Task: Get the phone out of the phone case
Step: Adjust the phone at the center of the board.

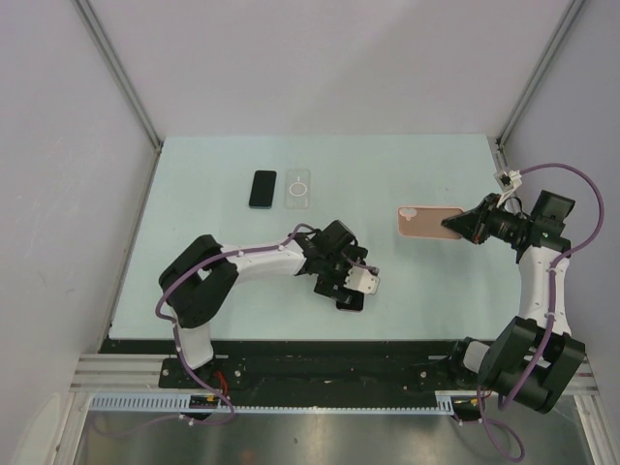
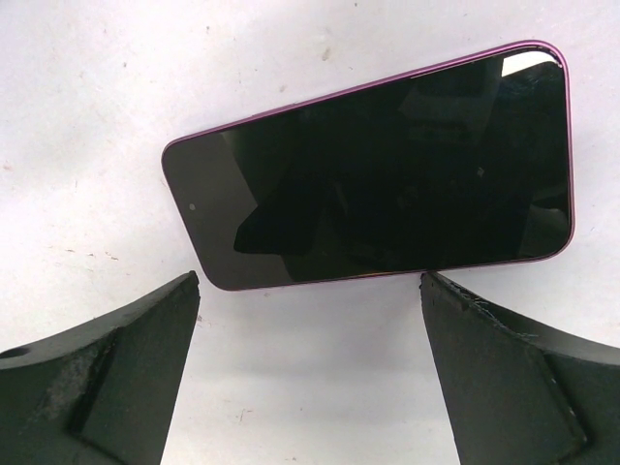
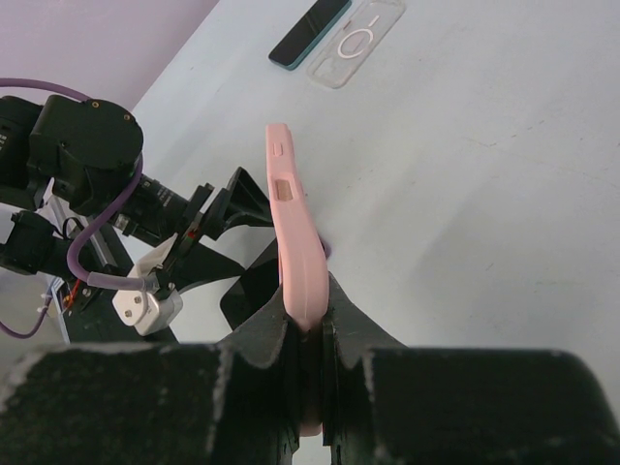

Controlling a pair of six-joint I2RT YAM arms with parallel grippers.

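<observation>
Since the phone (image 2: pixel 387 174) lies bare on the counter (image 1: pixel 436 300) near its front edge, just beyond the released left jaws' tips, and right jaws grasp the pink case (image 1: pixel 426 222), removal looks done.

Table (image 1: pixel 426 300): dark phone (image 1: pixel 263 189), clear case (image 1: pixel 298 189), purple phone (image 2: pixel 387 174)

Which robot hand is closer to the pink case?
Right. The right gripper is shut on the pink case. The left gripper is open and apart from it, by a purple phone.
</observation>
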